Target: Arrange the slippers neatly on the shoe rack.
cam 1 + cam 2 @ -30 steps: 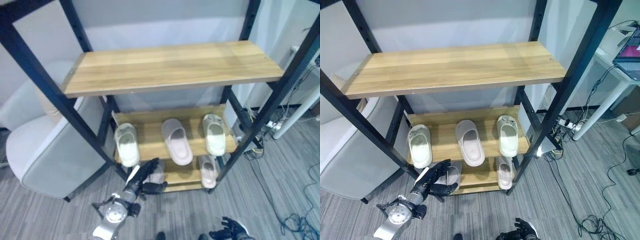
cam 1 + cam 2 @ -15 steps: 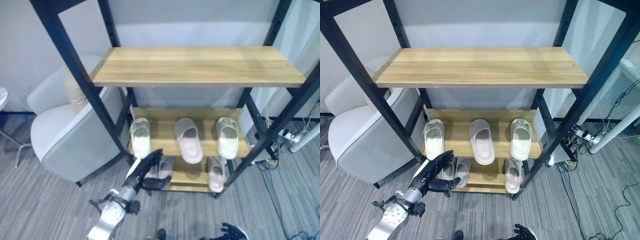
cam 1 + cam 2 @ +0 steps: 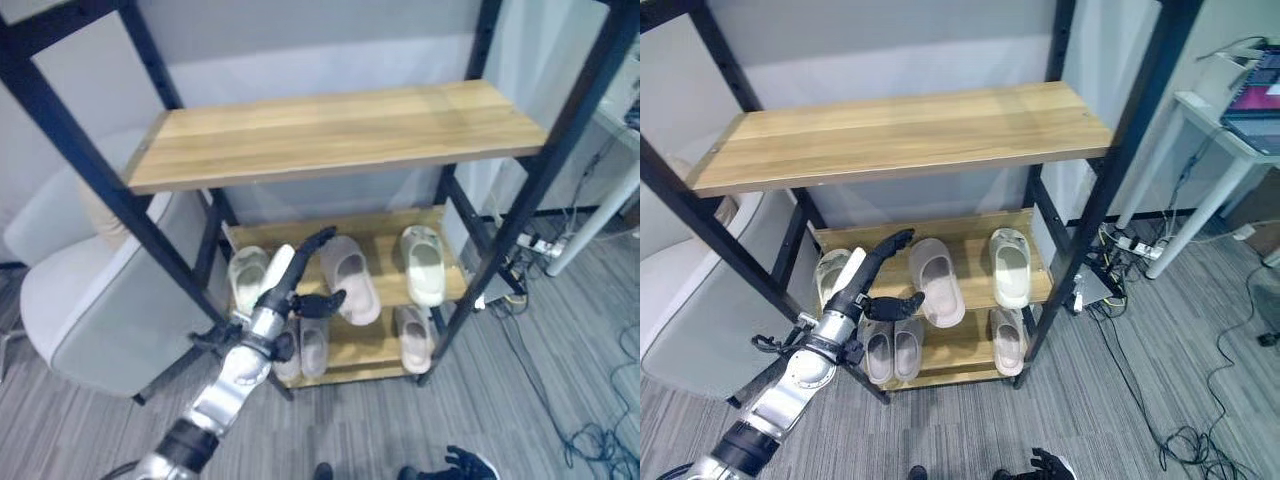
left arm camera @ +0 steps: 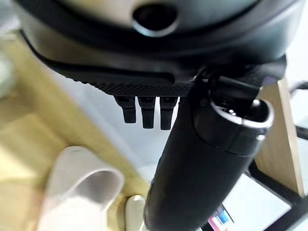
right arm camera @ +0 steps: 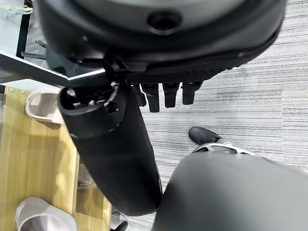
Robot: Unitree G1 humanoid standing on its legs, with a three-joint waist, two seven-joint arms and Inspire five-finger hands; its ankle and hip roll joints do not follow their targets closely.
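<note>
Three slippers on middle shelf; three below; armchair left of rack.

Light wood shoe rack with black posts, pale pink slipper, grey striped floor

My left arm comes up from the lower left, silver-grey forearm angled toward the middle, wrist a bit cocked. My left hand is spread out, fingers stretched straight and pointing up and away from me, thumb sticking off to the side, holding nothing. My right hand hangs way down low at the bottom edge on my right side, fingers loosely relaxed, hanging idle with nothing in it either.
</note>
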